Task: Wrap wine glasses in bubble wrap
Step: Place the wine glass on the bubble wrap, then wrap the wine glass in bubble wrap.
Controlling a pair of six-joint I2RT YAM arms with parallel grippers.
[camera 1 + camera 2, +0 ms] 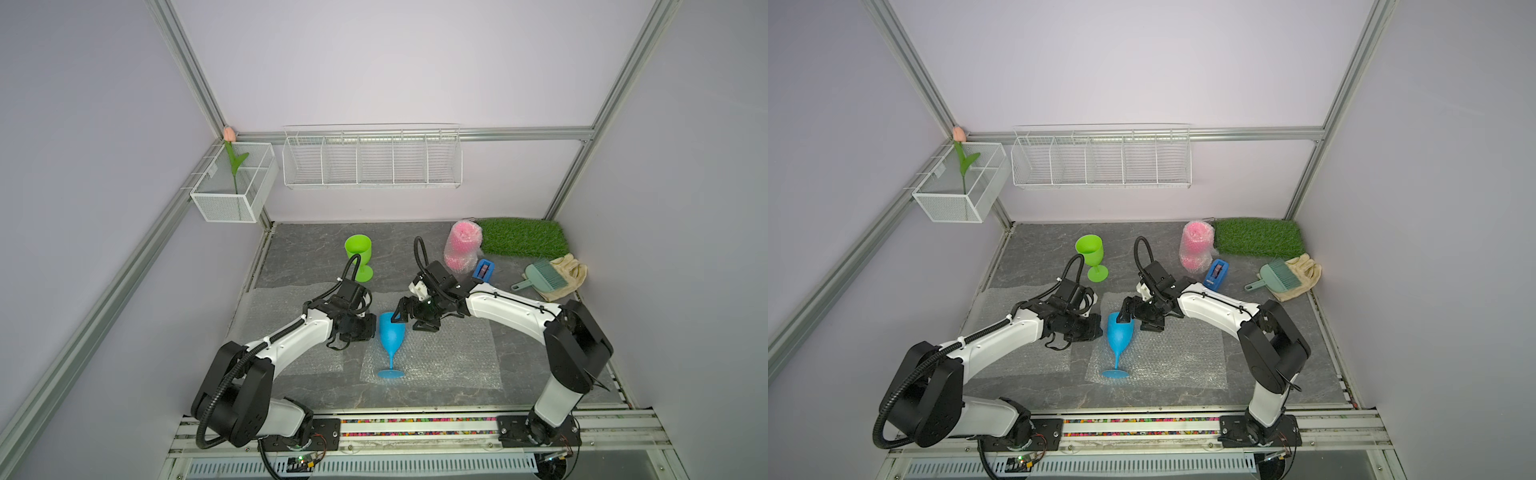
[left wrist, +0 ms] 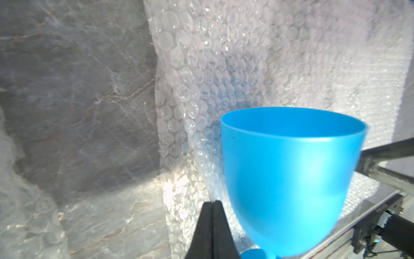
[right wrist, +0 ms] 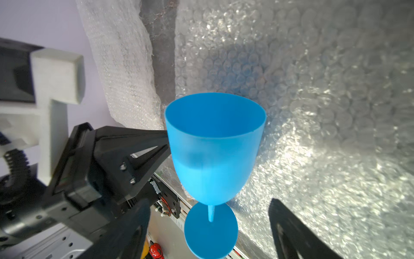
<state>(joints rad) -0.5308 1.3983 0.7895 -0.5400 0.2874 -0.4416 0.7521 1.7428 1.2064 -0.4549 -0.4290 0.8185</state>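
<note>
A sky blue wine glass (image 1: 390,332) (image 1: 1119,332) lies on its side on a sheet of bubble wrap (image 1: 451,357), bowl to the back, foot to the front. My right gripper (image 1: 411,320) (image 3: 208,215) is open at the bowl, one finger on each side, with gaps showing in the right wrist view. My left gripper (image 1: 374,328) (image 2: 212,203) is shut and empty, its tip against the bowl's left side. A lime green wine glass (image 1: 359,253) stands upright behind it. A pink wine glass (image 1: 461,245) stands at the back right, wrapped in bubble wrap. A second sheet (image 1: 282,316) lies under my left arm.
A green grass mat (image 1: 523,237) fills the back right corner. In front of it are a blue tape dispenser (image 1: 484,269), a small teal brush and dustpan (image 1: 544,274) and a cream glove (image 1: 571,270). Wire baskets (image 1: 372,158) hang on the back wall.
</note>
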